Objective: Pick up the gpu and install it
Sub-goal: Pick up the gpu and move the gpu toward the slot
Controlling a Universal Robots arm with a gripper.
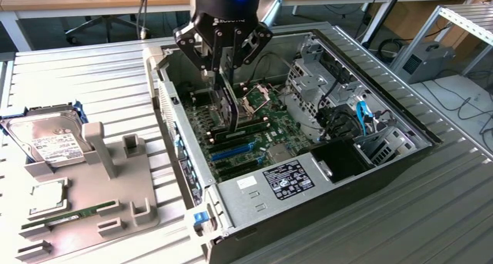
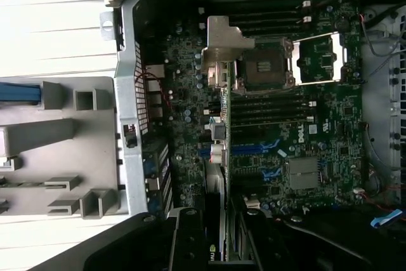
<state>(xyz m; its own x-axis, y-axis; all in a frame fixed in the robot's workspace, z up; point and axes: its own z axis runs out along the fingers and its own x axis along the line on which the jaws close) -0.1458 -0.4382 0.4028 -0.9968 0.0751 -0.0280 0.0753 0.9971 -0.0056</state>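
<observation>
The gpu [image 1: 226,111] hangs edge-on, a thin dark card.

Open room over the motherboard [image 1: 269,121] holds the claw [image 1: 223,72] and gpu [image 1: 228,109], hemmed by case wall [image 1: 171,111] and drive cage [image 1: 312,82].

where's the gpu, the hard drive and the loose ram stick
gpu [image 1: 228,111], exterior view, dark face of the upright card
hard drive [image 1: 55,146], exterior view, its white label
ram stick [image 1: 71,214], exterior view, middle of the green strip
</observation>
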